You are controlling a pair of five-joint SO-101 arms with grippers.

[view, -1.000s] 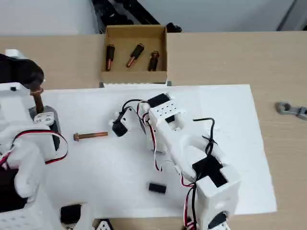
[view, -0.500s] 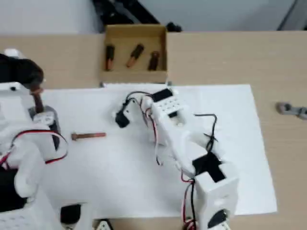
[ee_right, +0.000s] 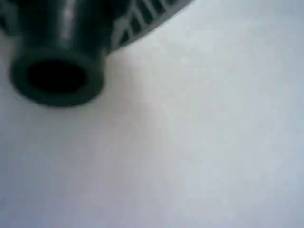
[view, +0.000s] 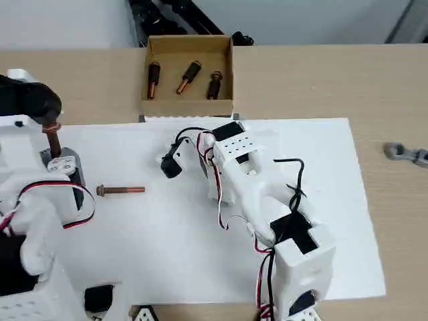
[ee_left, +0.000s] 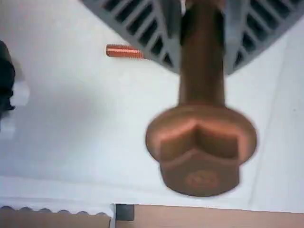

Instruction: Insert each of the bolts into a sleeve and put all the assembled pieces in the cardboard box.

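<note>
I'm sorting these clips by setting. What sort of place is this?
Probably a lab or workshop bench: two small robot arms at a wooden table, a white sheet under them, and a box holding sleeved bolts, with one bolt loose.

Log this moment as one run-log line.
left gripper: holds bolt | right gripper: holds sleeve | loose bolt: on white sheet | cardboard box: three assembled pieces
</note>
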